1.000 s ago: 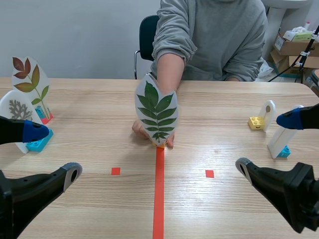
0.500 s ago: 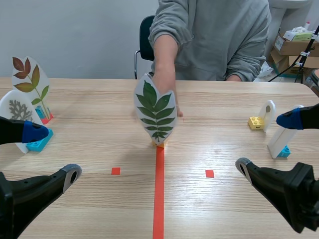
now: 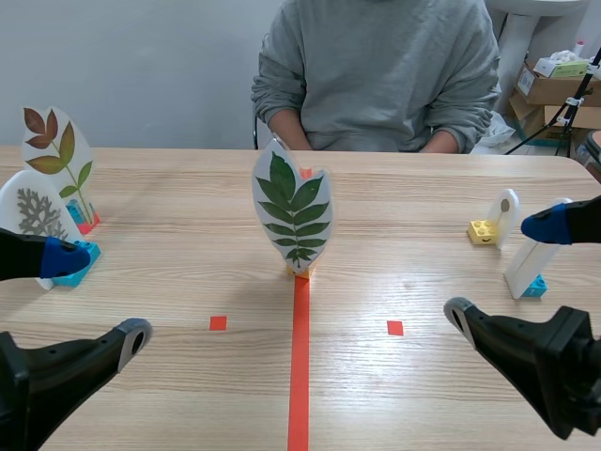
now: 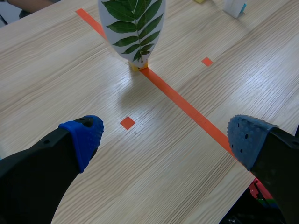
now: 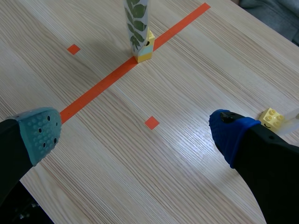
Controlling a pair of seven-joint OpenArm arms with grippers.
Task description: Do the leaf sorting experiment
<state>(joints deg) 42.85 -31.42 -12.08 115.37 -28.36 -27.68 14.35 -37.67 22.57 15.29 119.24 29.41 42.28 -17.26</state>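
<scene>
Person [image 3: 385, 75] having withdrawn the hand, green leaf card [image 3: 293, 214] is standing free on the centre tape [image 3: 299, 357], awaiting sorting, while left gripper [image 4: 166, 136] and right gripper [image 5: 136, 132] are hanging wide open, empty.

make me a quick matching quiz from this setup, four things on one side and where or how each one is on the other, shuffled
Things
1. green leaf card
2. grey leaf card
3. white card on a yellow block
4. left gripper

Place or state
A. right side of the table
B. open, holding nothing
C. partway along the orange line
D. left side of the table

Pairs: 1-C, 2-D, 3-A, 4-B
</scene>
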